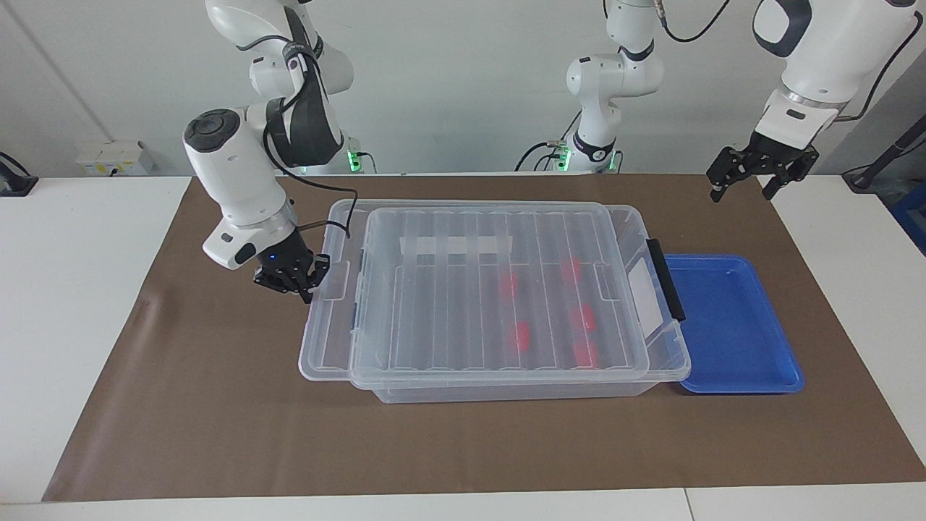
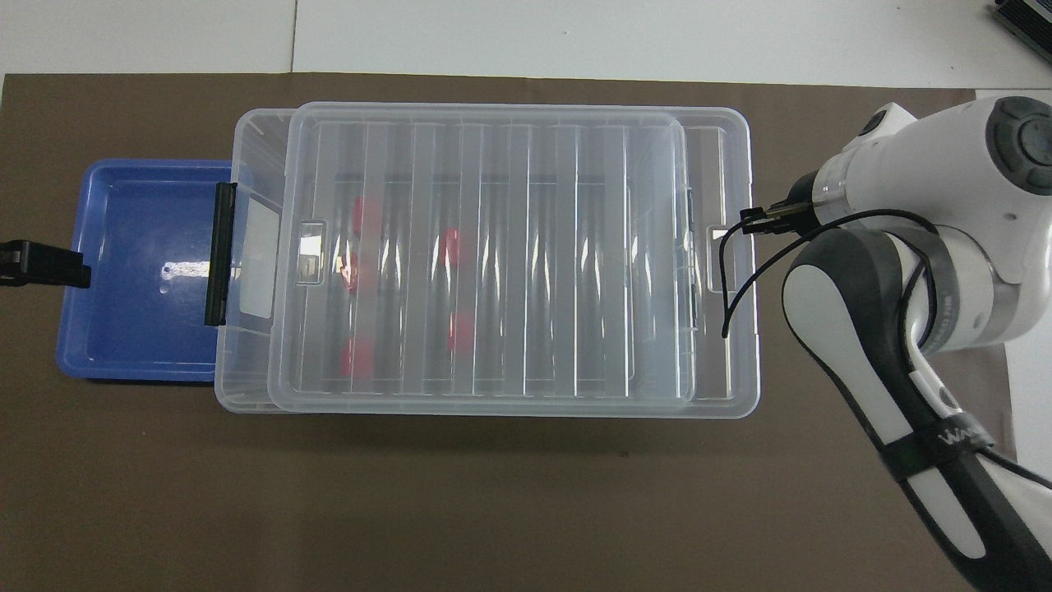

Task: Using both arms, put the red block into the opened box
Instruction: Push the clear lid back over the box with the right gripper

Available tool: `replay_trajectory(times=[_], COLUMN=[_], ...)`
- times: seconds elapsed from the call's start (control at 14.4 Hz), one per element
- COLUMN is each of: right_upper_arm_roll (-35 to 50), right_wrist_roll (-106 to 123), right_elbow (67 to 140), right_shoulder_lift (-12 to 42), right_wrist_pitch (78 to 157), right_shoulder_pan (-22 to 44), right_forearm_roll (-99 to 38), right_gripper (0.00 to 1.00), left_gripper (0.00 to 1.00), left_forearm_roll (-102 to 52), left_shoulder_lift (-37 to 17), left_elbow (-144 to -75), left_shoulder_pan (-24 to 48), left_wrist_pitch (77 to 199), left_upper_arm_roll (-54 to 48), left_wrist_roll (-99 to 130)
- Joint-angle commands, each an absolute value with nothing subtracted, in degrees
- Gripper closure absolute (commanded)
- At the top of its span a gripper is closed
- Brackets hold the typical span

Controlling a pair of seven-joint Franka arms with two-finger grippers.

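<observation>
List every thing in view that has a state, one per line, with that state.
box: on the mat, lid not fully on, a strip uncovered at the latch end.
lid: lying on the box, overhanging toward the right arm's end.
red blocks: five, inside the box, under the lid.
tray: empty, touching the box.
right claw: shut, at the lid's edge.
left claw: open, holding nothing, waiting above the mat.
</observation>
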State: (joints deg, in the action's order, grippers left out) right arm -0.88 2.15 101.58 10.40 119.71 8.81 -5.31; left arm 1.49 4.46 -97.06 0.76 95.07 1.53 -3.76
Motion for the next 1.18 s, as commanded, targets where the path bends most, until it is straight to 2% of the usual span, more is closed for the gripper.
replay_trajectory(times=[0.0,1.11], right_upper_arm_roll=[-0.8,-0.8], right_wrist_roll=[1.1,1.3], right_elbow=[101.8,102.4], right_shoulder_lift=[10.0,9.6], right_wrist_pitch=[120.1,119.4], right_shoulder_pan=[9.6,10.8], right_forearm_roll=[-6.8,-9.8], right_gripper=[1.0,1.0], left_gripper=[0.0,0.0], left_forearm_roll=[0.7,-0.6], left_shoulder_lift=[4.4,4.5], left_elbow=[-96.6,-96.7], left_shoulder_pan=[1.3,1.4], left_wrist_pitch=[94.8,94.7], left_upper_arm_roll=[2.1,2.0], left_wrist_roll=[-4.6,-4.0])
